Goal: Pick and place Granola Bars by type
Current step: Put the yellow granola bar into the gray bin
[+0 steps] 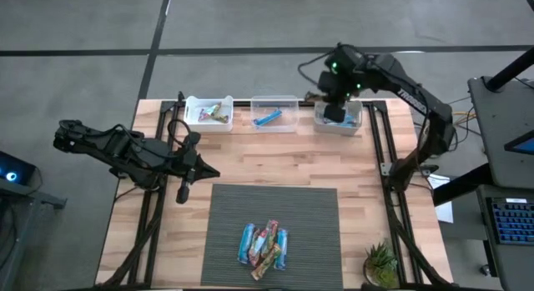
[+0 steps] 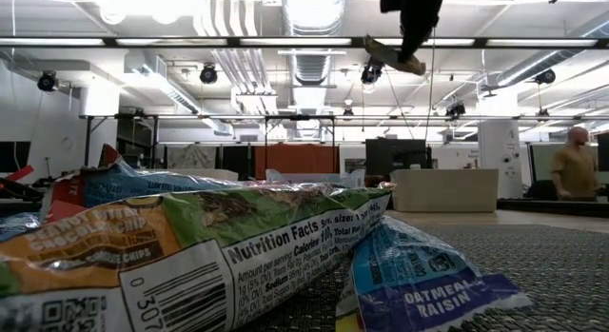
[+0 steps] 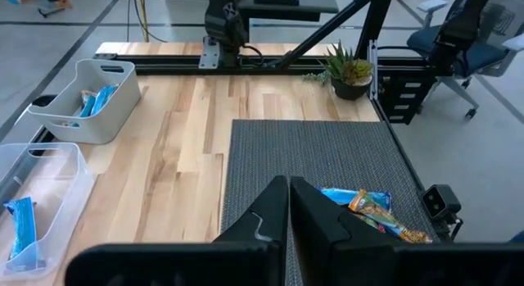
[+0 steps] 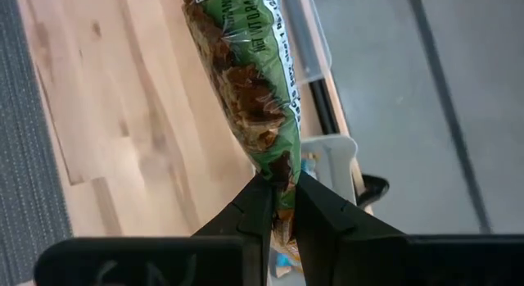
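Right gripper up over the far right bin, pinching a green granola bar by its end. Left gripper pressed together, holding nothing, beside the grey mat. More granola bars piled on that mat.

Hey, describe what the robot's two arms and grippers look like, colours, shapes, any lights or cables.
Both arms are dark, near-black jointed links. The left gripper ends in two slim, flat black fingers with angular faces. The right gripper has matching black fingers, small green lights glowing on its wrist, and a thin black cable looping beside it.
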Motion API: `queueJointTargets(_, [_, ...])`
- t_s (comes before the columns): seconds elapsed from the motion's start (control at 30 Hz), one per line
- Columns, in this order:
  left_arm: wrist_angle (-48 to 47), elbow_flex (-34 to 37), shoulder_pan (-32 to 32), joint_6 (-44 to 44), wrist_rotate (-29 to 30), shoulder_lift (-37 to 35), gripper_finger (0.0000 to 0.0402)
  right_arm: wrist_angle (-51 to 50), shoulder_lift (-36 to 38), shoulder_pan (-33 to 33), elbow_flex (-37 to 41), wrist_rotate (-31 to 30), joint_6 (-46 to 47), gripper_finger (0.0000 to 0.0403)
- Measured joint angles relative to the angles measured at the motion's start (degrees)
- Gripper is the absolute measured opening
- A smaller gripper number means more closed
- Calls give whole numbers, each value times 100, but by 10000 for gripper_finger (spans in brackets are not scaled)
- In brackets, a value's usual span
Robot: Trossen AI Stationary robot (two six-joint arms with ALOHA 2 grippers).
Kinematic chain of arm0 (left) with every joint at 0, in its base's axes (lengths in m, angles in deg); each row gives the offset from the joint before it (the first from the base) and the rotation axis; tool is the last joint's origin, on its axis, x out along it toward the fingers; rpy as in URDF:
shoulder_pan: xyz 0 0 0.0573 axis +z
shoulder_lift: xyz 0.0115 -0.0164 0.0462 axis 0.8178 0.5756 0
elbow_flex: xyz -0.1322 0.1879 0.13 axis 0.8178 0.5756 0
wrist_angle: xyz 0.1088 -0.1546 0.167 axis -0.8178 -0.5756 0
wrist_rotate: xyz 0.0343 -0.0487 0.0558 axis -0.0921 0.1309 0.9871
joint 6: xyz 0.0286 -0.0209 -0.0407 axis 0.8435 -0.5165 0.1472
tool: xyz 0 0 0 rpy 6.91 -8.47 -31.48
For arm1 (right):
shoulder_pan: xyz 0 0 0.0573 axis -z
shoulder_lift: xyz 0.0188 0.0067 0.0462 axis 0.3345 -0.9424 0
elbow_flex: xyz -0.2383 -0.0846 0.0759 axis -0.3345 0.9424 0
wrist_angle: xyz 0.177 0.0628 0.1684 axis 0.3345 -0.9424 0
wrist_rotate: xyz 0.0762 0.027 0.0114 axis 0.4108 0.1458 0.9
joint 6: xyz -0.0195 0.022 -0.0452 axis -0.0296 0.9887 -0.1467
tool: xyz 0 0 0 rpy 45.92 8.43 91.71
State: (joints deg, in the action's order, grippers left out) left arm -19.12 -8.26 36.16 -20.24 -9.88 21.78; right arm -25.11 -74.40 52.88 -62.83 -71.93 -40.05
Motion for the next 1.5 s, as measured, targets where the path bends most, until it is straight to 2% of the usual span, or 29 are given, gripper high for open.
queueJointTargets(0.13, [-1,0,0,0,30,0,0,19,0,504,225,340,-142,33])
queueJointTargets(0.4, [-4,0,0,-26,213,0,0,71,-2,1100,814,377,-501,34])
queueJointTargets(0.63, [-4,0,-2,-154,367,0,0,515,-2,1477,1396,380,-580,34])
queueJointTargets(0.83, [-2,0,-1,-352,404,0,0,895,-4,1844,1910,650,-456,34])
queueJointTargets(1.5, [3,2,0,-452,641,0,0,1257,-4,2413,2483,663,-551,34])
